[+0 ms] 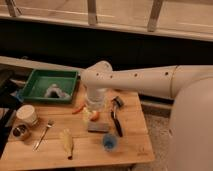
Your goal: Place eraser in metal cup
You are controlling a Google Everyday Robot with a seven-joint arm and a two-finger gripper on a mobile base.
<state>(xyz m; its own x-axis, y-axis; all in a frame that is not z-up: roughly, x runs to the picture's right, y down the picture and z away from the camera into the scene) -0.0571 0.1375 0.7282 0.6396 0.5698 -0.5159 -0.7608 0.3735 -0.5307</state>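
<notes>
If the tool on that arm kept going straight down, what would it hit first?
Probably the orange fruit, right under the tool hanging over the table. The eraser lies just in front of the fruit, so with depth unclear it might land there instead.

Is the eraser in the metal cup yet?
No, the eraser lies on the table beside the gripper, well apart from the metal cup.

My long white arm (145,80), dotted with small dark holes, reaches in level from the right, out of my broad pale body (192,130). At its rounded end joint (97,76) it bends straight down into a short white wrist (96,97). My hand (92,112) hangs beneath it, pointing down, low over the middle of the light wooden desk (132,145)
</notes>
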